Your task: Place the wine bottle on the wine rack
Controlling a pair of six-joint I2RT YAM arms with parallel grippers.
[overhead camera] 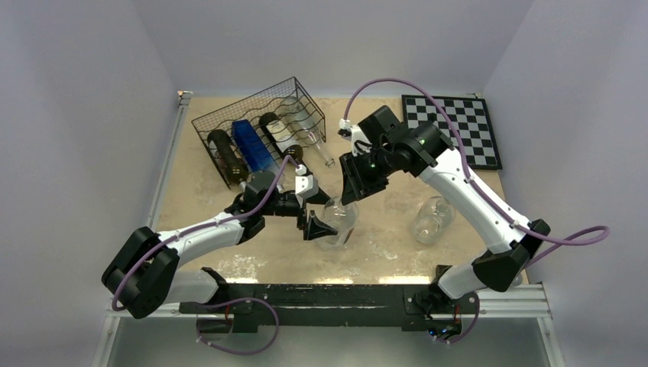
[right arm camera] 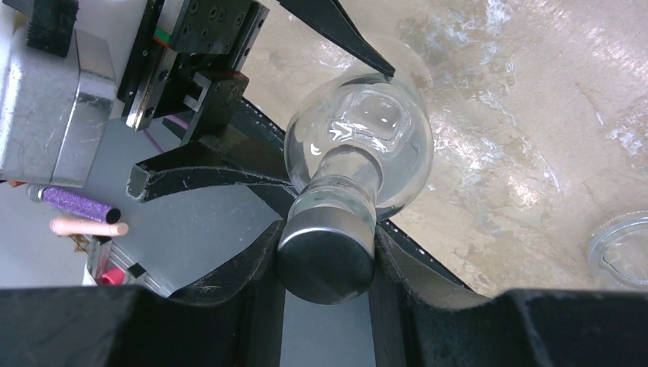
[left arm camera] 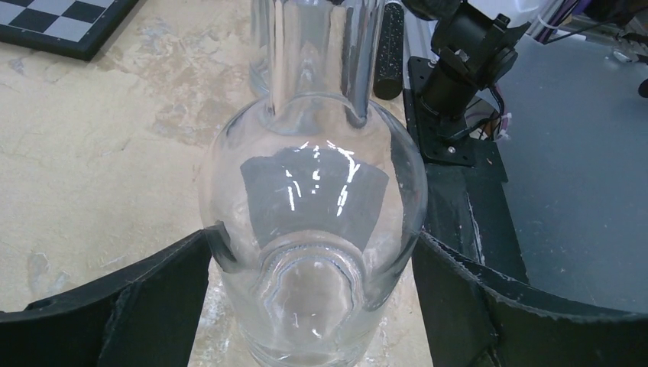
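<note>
A clear glass wine bottle (overhead camera: 340, 220) with a dark cap hangs tilted above the tabletop, between both grippers. My right gripper (overhead camera: 356, 186) is shut on its capped neck; in the right wrist view the cap (right arm camera: 325, 261) sits pinched between the fingers of that gripper (right arm camera: 325, 233). My left gripper (overhead camera: 318, 226) is spread wide around the bottle's base, and both fingers press its sides in the left wrist view (left arm camera: 309, 252). The bottle (left arm camera: 313, 176) fills that view. The black wire wine rack (overhead camera: 260, 126) stands at the back left, behind the left gripper, with several bottles in it.
A clear glass vessel stands on the table to the right, under the right arm; it also shows in the right wrist view (right arm camera: 620, 248). A chessboard (overhead camera: 455, 130) lies at the back right. White walls enclose the table on three sides.
</note>
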